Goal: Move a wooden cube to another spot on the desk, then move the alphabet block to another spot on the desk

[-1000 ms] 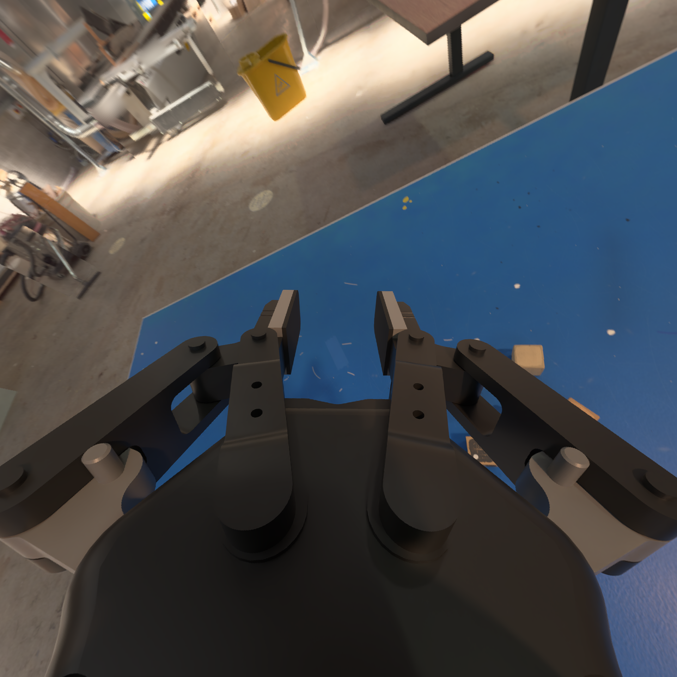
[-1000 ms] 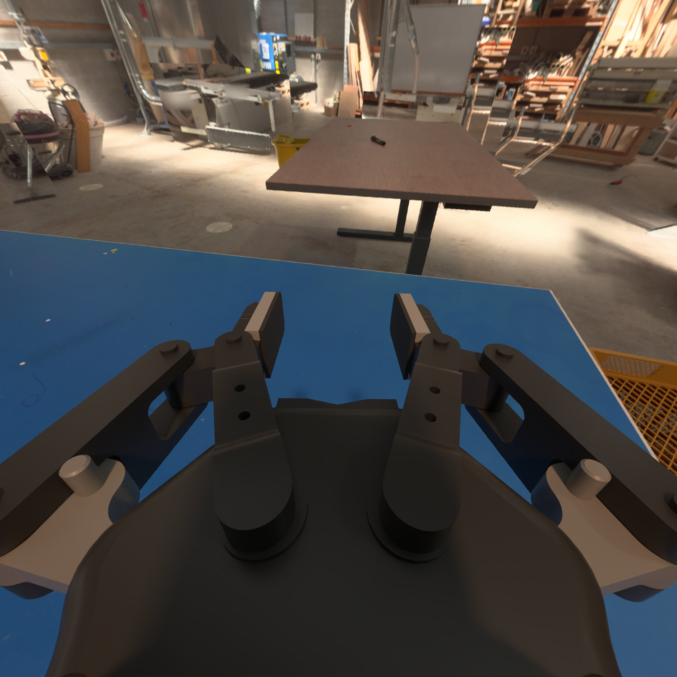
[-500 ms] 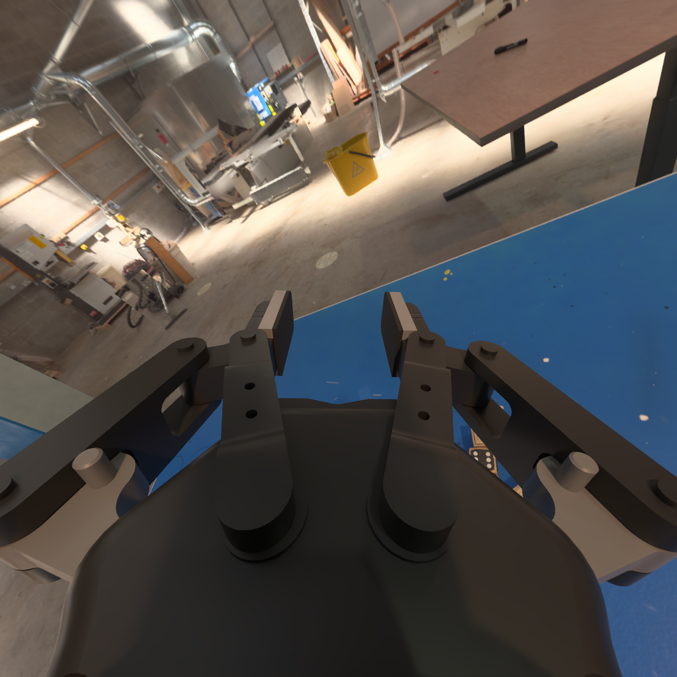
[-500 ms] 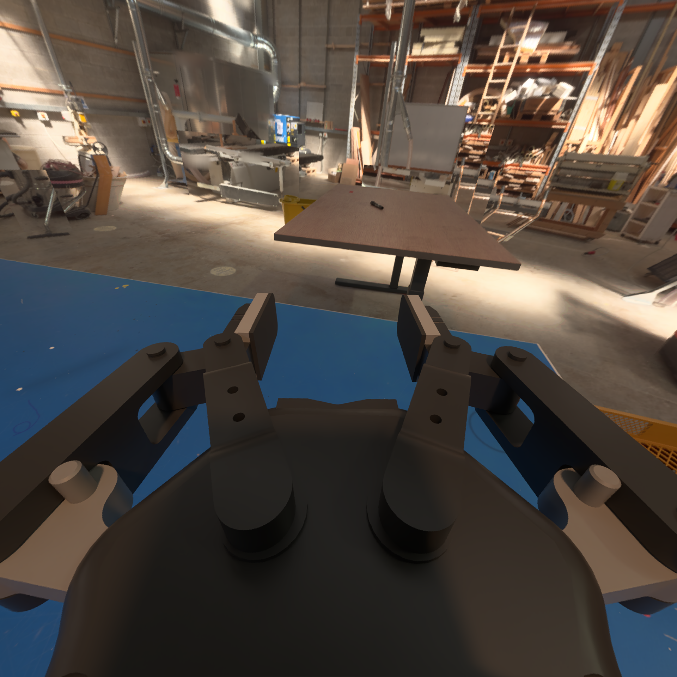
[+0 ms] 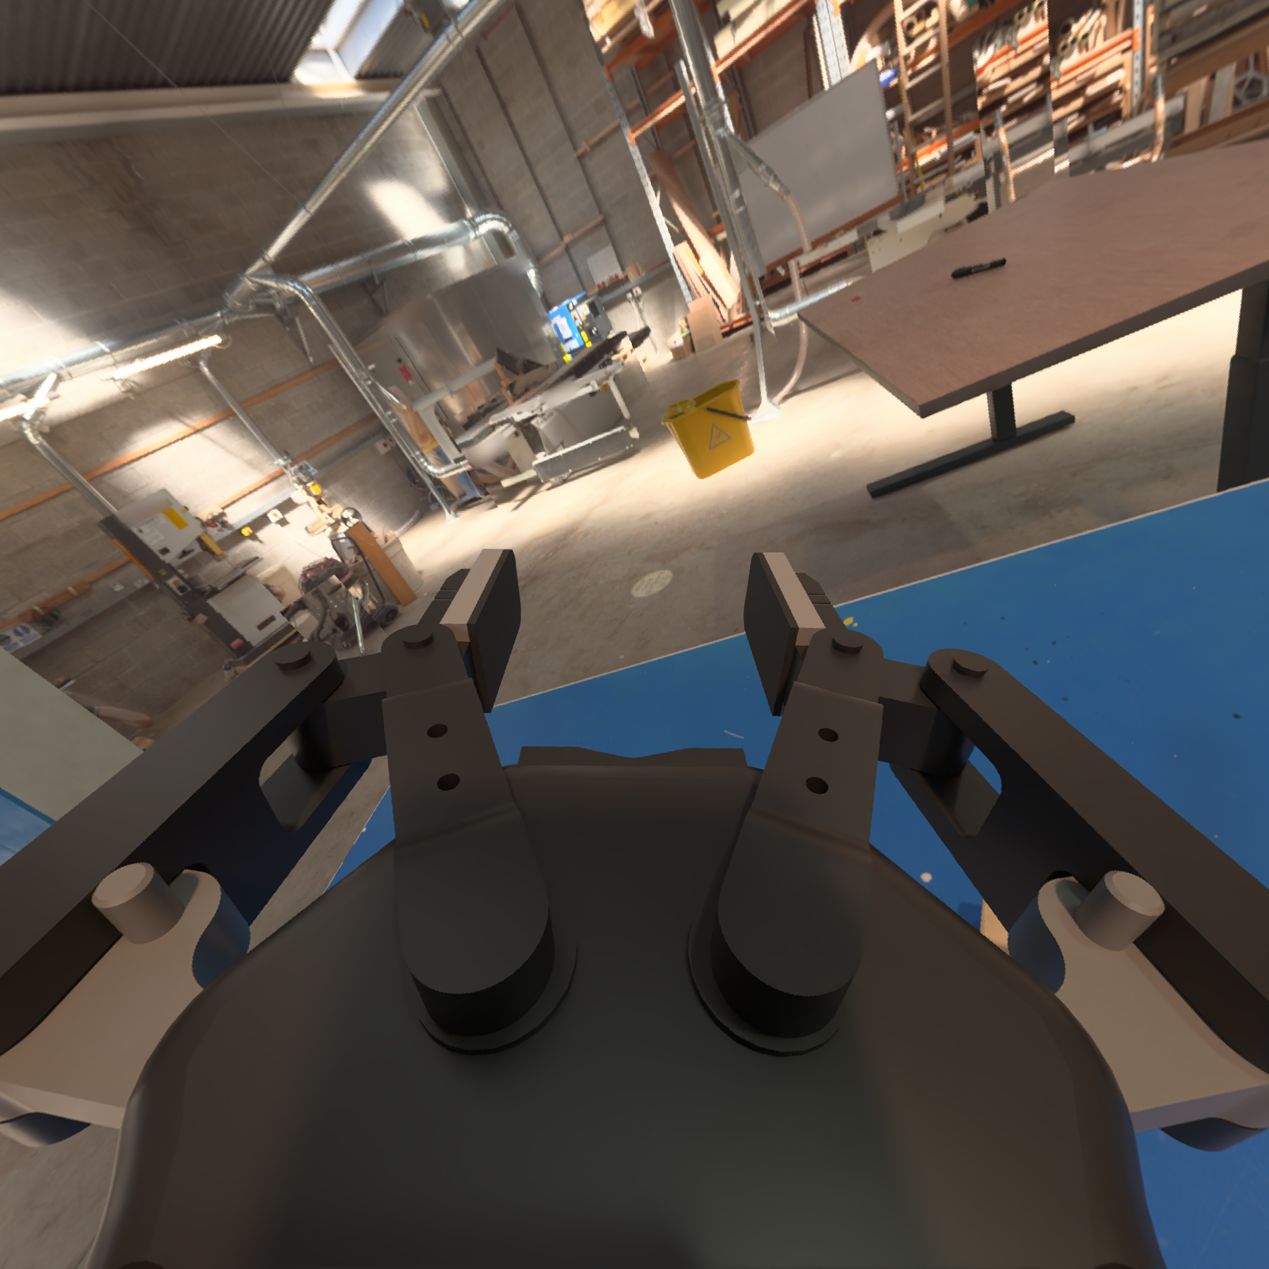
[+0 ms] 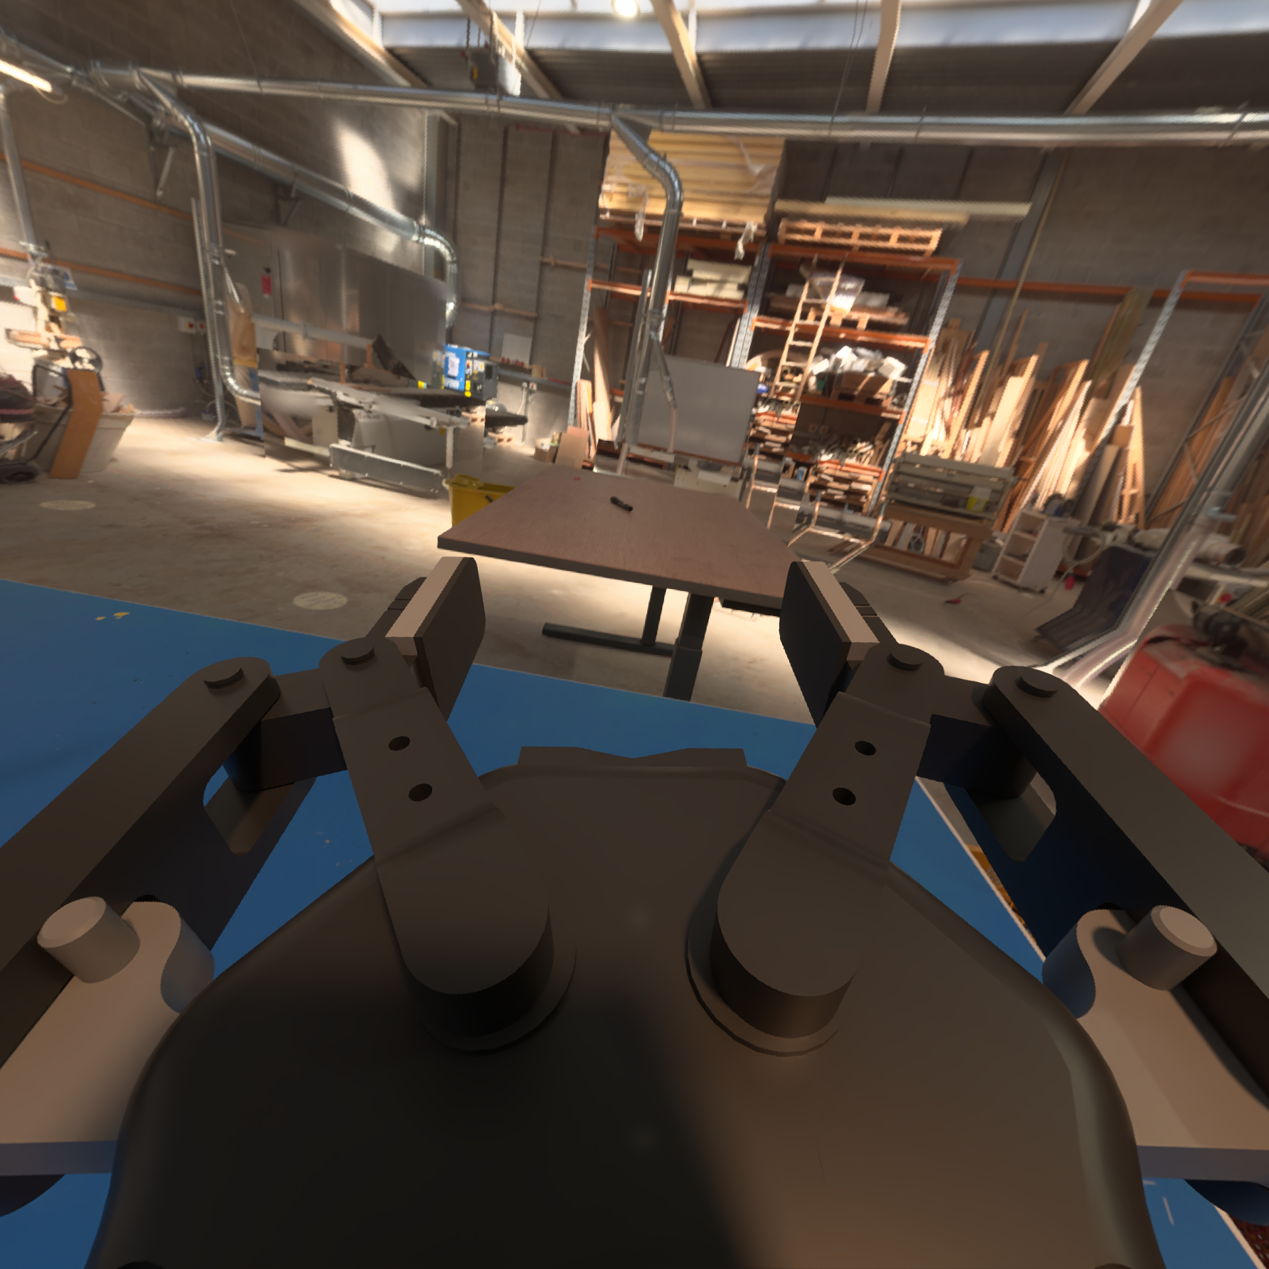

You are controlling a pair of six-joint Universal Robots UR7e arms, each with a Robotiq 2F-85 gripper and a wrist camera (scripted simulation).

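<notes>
My left gripper (image 5: 632, 618) is open and empty. It is raised above the blue desk (image 5: 1064, 652) and points out over the desk's far edge at the workshop floor. A thin tan sliver (image 5: 987, 920) shows behind its right finger link; I cannot tell what it is. My right gripper (image 6: 632, 618) is open wide and empty, above the blue desk (image 6: 137, 687) near its far right corner. No wooden cube or alphabet block shows clearly in either view.
Beyond the desk stand a brown table (image 5: 1064, 309) with a black marker on it and a yellow bucket (image 5: 711, 429) on the floor. A red container (image 6: 1195, 721) stands off the desk's right side. The desk's far edge crosses both views.
Both views have tilted up toward the workshop. The small wooden cube and the other blocks to the right of my left gripper have dropped out of sight. Both grippers stayed open.
</notes>
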